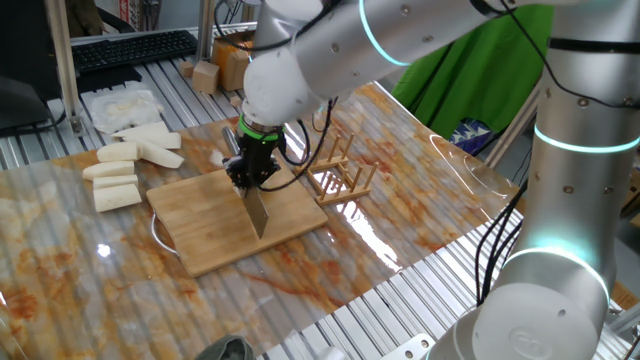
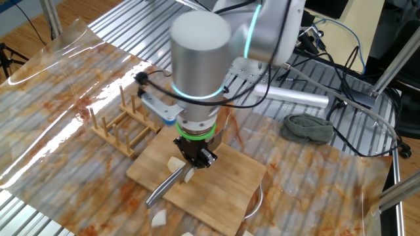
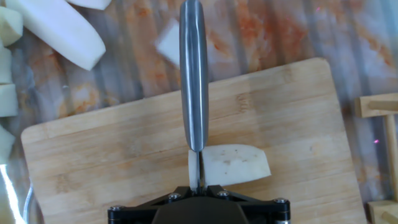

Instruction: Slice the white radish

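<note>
My gripper is shut on a steel knife and holds it edge down over the wooden cutting board. In the hand view the blade stands in a white radish piece. Most of the piece lies right of the blade and a thin sliver lies left of it. In the other fixed view my gripper stands over small white radish chunks on the board. One chunk lies off the board, and it also shows in the hand view.
Several larger white radish sticks lie left of the board, with a white plastic bag behind them. A wooden rack stands just right of the board. A grey cloth lies at the table's near side.
</note>
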`<control>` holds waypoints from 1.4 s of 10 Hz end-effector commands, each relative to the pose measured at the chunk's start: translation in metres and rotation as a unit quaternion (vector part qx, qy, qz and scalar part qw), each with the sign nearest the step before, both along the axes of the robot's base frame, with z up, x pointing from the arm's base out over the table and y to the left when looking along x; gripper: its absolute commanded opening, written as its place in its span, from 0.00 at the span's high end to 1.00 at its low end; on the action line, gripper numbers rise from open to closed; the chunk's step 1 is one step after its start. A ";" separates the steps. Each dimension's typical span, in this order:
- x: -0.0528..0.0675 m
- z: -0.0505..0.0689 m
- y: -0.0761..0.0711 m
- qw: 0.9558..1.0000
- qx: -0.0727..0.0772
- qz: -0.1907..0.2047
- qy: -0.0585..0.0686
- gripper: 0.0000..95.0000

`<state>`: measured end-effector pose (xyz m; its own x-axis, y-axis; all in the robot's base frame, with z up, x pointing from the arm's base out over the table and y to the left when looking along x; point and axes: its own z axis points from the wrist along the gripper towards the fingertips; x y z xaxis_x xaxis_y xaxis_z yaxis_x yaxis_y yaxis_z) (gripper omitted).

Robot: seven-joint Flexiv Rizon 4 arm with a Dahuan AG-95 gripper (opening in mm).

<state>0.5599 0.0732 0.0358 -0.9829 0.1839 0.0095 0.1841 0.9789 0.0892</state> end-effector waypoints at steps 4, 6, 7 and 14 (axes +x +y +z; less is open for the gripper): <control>-0.005 0.015 -0.004 1.000 -0.014 -0.001 0.003 1.00; -0.007 0.022 -0.005 1.000 -0.012 -0.003 0.006 1.00; -0.008 0.027 -0.005 1.000 -0.012 -0.005 0.007 1.00; -0.009 0.045 -0.013 1.000 -0.013 -0.002 0.014 1.00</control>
<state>0.5519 0.0599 0.0798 -0.9822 0.1846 0.0336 0.1863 0.9808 0.0573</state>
